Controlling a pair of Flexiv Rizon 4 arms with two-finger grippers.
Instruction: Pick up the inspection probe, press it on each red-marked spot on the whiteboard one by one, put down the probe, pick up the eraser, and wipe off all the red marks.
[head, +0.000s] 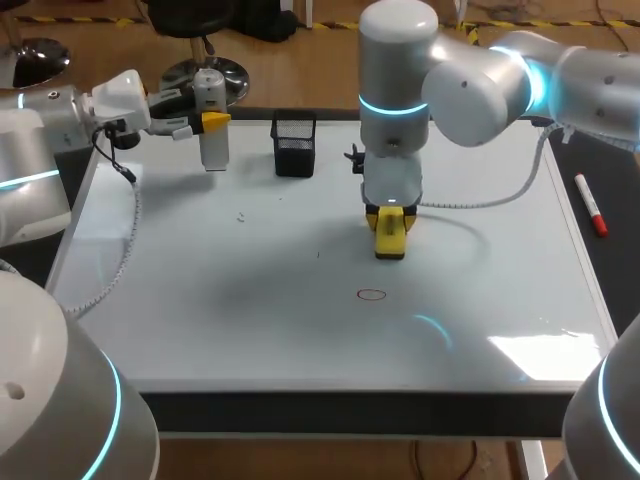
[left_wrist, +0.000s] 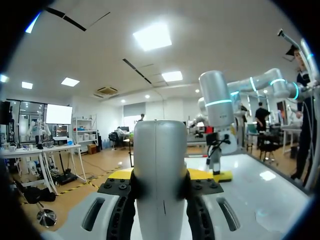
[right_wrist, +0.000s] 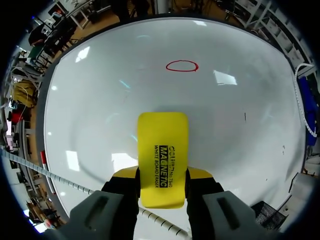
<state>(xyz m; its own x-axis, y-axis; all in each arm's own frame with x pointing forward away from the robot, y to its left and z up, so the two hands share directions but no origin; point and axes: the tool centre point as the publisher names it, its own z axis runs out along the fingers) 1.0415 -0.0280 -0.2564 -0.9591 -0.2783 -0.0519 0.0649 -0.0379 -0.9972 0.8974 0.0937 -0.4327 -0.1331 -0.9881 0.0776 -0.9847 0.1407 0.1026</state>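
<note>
My left gripper (head: 209, 122) is shut on the grey-white inspection probe (head: 211, 140), held upright above the whiteboard's (head: 230, 320) far left corner. In the left wrist view the probe (left_wrist: 160, 165) fills the gap between the yellow-tipped fingers (left_wrist: 120, 174). My right gripper (head: 390, 228) is shut on the yellow eraser (head: 391, 238), which stands on or just above the board's middle. One red circle mark (head: 371, 294) lies a short way nearer the front edge. In the right wrist view the eraser (right_wrist: 162, 155) sticks out ahead of the fingers, with the red circle (right_wrist: 182, 66) farther ahead.
A black mesh pen holder (head: 294, 146) stands at the back of the board, between the two grippers. A red-capped marker (head: 591, 205) lies on the dark table beside the board's right edge. The right arm's cable (head: 500, 195) loops over the board's right half.
</note>
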